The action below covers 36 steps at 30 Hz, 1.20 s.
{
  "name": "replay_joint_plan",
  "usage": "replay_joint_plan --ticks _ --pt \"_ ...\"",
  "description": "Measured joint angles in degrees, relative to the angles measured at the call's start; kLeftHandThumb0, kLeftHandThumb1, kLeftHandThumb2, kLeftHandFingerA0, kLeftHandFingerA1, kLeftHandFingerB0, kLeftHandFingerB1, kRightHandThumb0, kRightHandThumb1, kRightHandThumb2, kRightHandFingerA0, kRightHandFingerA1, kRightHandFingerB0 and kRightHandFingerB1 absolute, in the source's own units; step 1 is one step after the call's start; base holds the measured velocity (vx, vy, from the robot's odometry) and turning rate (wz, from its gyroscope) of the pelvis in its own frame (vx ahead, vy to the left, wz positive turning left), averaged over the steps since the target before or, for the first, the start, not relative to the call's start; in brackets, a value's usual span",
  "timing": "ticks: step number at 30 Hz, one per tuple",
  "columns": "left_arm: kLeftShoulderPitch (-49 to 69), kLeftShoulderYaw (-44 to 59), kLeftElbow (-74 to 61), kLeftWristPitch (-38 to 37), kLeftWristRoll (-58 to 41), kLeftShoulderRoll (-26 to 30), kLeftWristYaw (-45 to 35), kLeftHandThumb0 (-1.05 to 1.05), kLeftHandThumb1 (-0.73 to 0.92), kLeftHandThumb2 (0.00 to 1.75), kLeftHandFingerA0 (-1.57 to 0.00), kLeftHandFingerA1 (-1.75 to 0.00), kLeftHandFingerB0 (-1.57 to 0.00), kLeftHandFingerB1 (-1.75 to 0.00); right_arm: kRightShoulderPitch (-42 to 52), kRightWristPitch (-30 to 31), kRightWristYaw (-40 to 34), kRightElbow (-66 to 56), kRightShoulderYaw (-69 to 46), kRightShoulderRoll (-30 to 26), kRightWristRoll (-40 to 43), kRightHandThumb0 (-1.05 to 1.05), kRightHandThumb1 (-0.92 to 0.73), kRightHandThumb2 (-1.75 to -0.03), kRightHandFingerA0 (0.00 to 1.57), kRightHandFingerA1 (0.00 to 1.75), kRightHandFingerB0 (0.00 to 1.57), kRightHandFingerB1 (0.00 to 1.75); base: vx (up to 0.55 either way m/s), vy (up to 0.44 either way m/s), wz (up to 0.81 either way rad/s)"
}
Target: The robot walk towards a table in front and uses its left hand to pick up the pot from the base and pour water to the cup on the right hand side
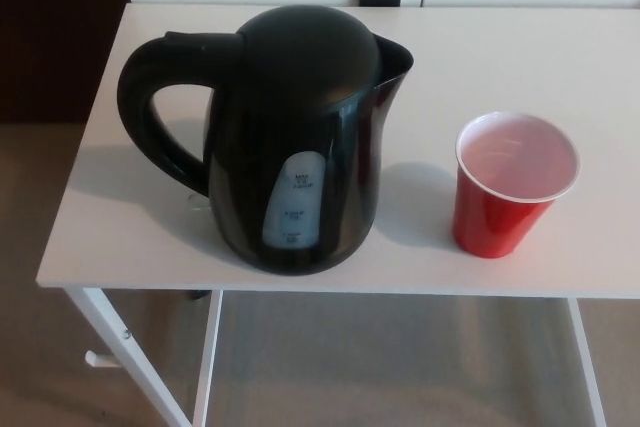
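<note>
standing near the table point(120, 147) front edge: pot point(290, 137), cup point(510, 187) apart.

White table point(120, 237), perhaps beige carpet point(40, 367) beneath

White table point(520, 47), black kettle point(290, 137) upright at left, red cup point(512, 187) at right
</note>
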Motion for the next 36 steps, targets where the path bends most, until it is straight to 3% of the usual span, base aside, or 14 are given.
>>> replay_joint_plan --ticks 7,8,9,17,18,20,21,22,36 --pt "-0.94 0.35 -17.07 0.83 0.25 0.14 2.25 -0.23 0.6 1.03 -0.01 -0.5 0.0 -0.49 -0.18 0.0 0.04 -0.05 0.18 0.03 -0.02 -0.46 -0.56 -0.73 0.63 0.83 0.48 0.67 0.0 0.0 0.0" --pt "-1.27 0.35 -20.05 1.09 0.29 0.19 2.6 -0.2 0.53 0.58 -0.08 -0.39 -0.06 -0.23 -0.22 0.0 0.04 -0.05 0.21 0.03 -0.02 -0.43 -0.53 -0.76 0.62 0.85 0.48 0.67 0.0 0.0 0.0" --pt "-1.73 0.29 -22.28 1.37 0.3 0.28 2.86 -0.28 0.46 0.68 -0.03 -0.36 -0.03 -0.16 -0.22 0.0 0.04 -0.05 0.2 0.03 -0.02 -0.46 -0.51 -0.75 0.64 0.87 0.49 0.68 0.0 0.0 0.0" --pt "-11.46 -3.28 -40.0 5.65 0.43 3.98 3.99 -0.41 0.41 0.6 -0.08 -0.4 -0.05 -0.23 -0.53 -0.01 0.09 -0.02 0.09 0.03 0.01 -0.44 -0.56 -0.75 0.63 0.85 0.48 0.68 0.0 0.0 0.0" --pt "-13.16 -4.13 -42.2 6.59 0.53 4.83 4.16 -0.36 0.28 0.71 -0.01 -0.45 -0.01 -0.35 -0.58 0.0 0.1 -0.01 0.06 0.02 0.01 -0.44 -0.56 -0.75 0.62 0.83 0.48 0.68 0.0 0.0 0.0" --pt "-16.91 -6.18 -44.9 8.09 0.83 6.23 4.31 -0.36 0.28 0.71 -0.01 -0.45 -0.01 -0.35 -0.64 0.01 0.09 -0.02 0.04 0.01 0.01 -0.44 -0.56 -0.75 0.62 0.83 0.48 0.68 0.0 0.0 0.0" --pt "-19.61 -7.82 -46.27 9.27 1.21 7.18 4.35 -0.28 0.29 0.85 -0.01 -0.49 0.0 -0.48 -0.84 0.01 0.1 -0.03 0.03 0.02 0.02 -0.44 -0.57 -0.74 0.58 0.78 0.46 0.66 0.0 0.0 0.0" --pt "-20.83 -8.67 -46.85 9.95 1.51 7.57 4.38 -0.28 0.29 0.85 -0.01 -0.49 0.0 -0.48 -0.9 0.01 0.09 -0.04 0.0 0.02 0.03 -0.44 -0.57 -0.74 0.58 0.78 0.46 0.66 0.0 0.0 0.0" --pt "-35.18 -24.93 -35.76 18.89 13.87 11.65 8.2 -0.3 0.29 0.86 -0.01 -0.49 0.0 -0.47 -1.32 0.75 0.07 -0.38 -0.67 0.0 0.08 -0.44 -0.58 -0.72 0.62 0.83 0.48 0.67 0.0 0.0 0.0"
